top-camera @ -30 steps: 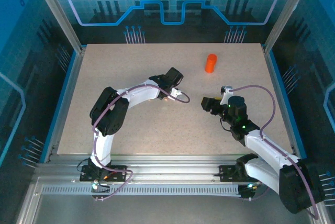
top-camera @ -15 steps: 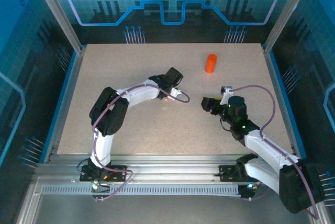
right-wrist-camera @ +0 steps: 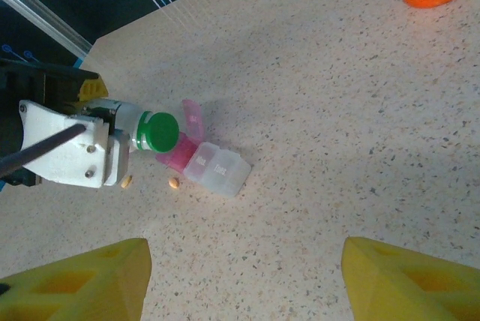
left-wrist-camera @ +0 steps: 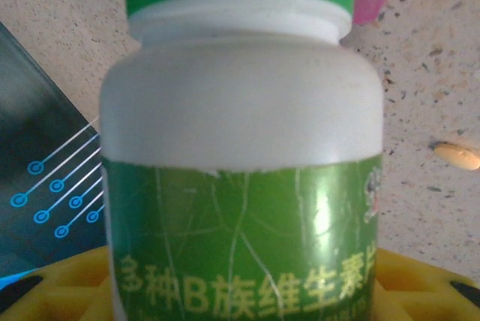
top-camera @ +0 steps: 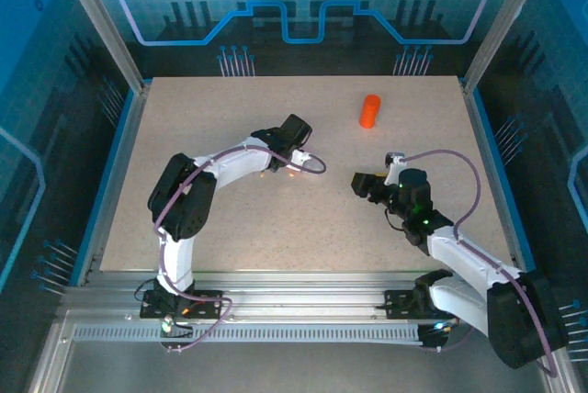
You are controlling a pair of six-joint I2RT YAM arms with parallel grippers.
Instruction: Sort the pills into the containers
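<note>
My left gripper point(left-wrist-camera: 247, 295) is shut on a white pill bottle point(left-wrist-camera: 240, 111) with a green label and a green cap point(right-wrist-camera: 160, 131). The bottle lies nearly level, its capped end right at the pill box's pink compartment point(right-wrist-camera: 180, 152), whose lid stands open. The box's colourless compartments point(right-wrist-camera: 219, 169) are closed. Two yellowish pills lie loose on the table, one point(right-wrist-camera: 174, 183) just in front of the pink compartment and one point(right-wrist-camera: 126, 181) beside the left gripper. My right gripper point(right-wrist-camera: 244, 261) hangs open and empty above bare table, to the right of the box.
An orange bottle point(top-camera: 369, 110) stands upright at the back of the speckled table point(top-camera: 230, 218), well clear of both arms. In the top view the left gripper point(top-camera: 299, 159) is at mid-table and the right gripper point(top-camera: 363, 184) is to its right.
The left wrist has shifted slightly left and back with the bottle. The right arm has hardly moved.
</note>
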